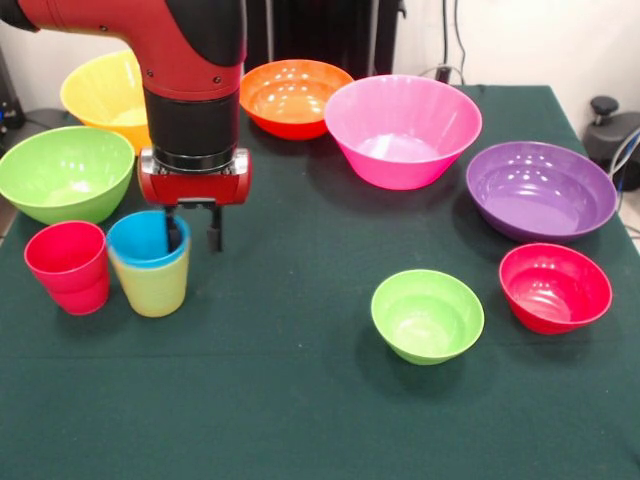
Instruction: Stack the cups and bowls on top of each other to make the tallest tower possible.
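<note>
Straddling the rim of the blue cup (147, 240), nested upright in the pale yellow cup (152, 282): gripper (193, 233) fingers spread, one inside, one outside, apparently not clamped yet. Just beside, red cup (68, 266). Well apart across the cloth, small lime-green bowl (427, 315), likely tower base. Farther back, large yellow bowl (105, 92) half hidden behind the arm (190, 70).

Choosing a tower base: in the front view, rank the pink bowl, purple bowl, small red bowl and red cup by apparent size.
1. pink bowl
2. purple bowl, similar width; it sits nearer, so unsure
3. small red bowl
4. red cup
</note>
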